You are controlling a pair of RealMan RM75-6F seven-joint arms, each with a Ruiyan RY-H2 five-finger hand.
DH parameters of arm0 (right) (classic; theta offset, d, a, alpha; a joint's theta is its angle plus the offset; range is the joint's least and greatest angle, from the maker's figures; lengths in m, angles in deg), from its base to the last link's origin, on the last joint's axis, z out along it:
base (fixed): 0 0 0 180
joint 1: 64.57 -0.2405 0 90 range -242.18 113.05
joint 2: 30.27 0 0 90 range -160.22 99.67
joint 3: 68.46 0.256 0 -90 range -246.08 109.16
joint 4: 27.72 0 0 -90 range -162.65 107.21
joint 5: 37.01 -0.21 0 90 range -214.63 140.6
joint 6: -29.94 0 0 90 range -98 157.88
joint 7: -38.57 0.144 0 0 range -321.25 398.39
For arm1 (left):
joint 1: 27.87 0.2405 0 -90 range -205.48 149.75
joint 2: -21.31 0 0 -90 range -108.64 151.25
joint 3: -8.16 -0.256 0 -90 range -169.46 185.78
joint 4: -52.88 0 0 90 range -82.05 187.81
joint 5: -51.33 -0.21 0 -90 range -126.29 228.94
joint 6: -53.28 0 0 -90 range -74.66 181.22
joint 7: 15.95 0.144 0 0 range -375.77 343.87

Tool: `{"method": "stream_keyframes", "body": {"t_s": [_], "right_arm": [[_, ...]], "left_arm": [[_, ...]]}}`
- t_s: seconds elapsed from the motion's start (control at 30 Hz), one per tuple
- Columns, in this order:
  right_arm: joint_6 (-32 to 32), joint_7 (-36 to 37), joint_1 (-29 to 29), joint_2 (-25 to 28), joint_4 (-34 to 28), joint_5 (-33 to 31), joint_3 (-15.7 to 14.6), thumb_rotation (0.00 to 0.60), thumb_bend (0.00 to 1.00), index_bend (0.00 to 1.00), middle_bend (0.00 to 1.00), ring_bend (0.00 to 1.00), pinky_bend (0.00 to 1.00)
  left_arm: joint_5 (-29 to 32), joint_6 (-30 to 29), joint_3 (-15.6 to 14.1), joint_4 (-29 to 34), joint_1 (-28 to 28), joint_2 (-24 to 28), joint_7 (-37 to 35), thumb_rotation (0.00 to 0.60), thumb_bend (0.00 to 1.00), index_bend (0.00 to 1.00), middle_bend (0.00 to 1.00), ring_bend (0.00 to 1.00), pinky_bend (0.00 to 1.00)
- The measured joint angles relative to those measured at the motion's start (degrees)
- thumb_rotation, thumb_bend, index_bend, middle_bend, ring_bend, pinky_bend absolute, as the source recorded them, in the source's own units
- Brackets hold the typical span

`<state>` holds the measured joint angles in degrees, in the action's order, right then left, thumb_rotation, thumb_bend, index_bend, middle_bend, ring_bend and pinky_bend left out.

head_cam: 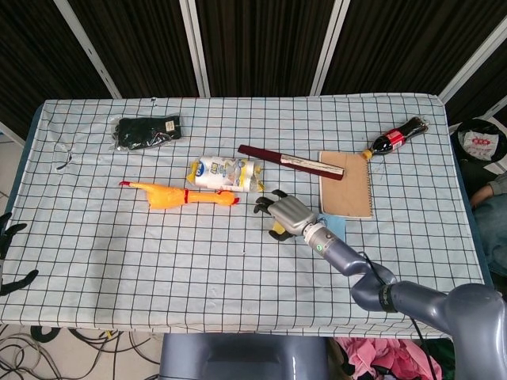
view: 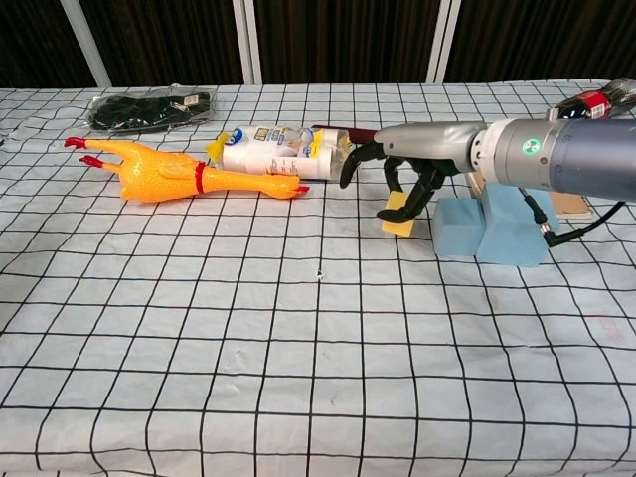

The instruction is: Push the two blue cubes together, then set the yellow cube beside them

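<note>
The right hand [view: 402,169] hangs over the middle of the table [head_cam: 119,253], w/ its fingers [view: 429,191] curled down and pinching the yellow cube [view: 401,218]. The cube's bottom looks just above or on the cloth; can't tell which. In the head view the same hand [head_cam: 289,215] shows a bit of yellow cube [head_cam: 277,233] under it.

The blue cubes [view: 487,225] sit just right of the yellow cube, close by but not touching it. They look pushed up side by side, one behind the arm, so the line between them is hard to see. In the head view only a bit of blue [head_cam: 336,226] shows past the arm.

The left hand [head_cam: 9,253] is off the table's left edge, well above table height, dark fingers spread, holding nothing.

Other stuff on the table: a rubber chicken [view: 179,177] lies on its side to the left of the right hand, a white pack [view: 278,152] just behind it. A dark red stick [head_cam: 291,161] lies slanted behind the hand. A brown pad [head_cam: 345,184] is next to it, a cola bottle [head_cam: 396,138] lies near the far right corner, and a black bag [head_cam: 147,131] is far left at the back.
</note>
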<state>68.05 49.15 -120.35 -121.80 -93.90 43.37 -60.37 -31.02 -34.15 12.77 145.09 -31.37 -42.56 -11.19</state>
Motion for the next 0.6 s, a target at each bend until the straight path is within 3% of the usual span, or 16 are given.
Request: {"method": "stream_keyframes", "body": {"t_s": [0.6], "right_arm": [[-0.81, 4.03, -0.72, -1.07, 4.5, 3.17, -2.58, 0.6, 0.36, 0.25, 0.14, 0.49, 0.08]], "left_arm": [[0.36, -0.01, 0.18, -0.13, -0.04, -0.22, 0.57, 0.6, 0.05, 0.22, 0.07, 0.0, 0.0]]}}
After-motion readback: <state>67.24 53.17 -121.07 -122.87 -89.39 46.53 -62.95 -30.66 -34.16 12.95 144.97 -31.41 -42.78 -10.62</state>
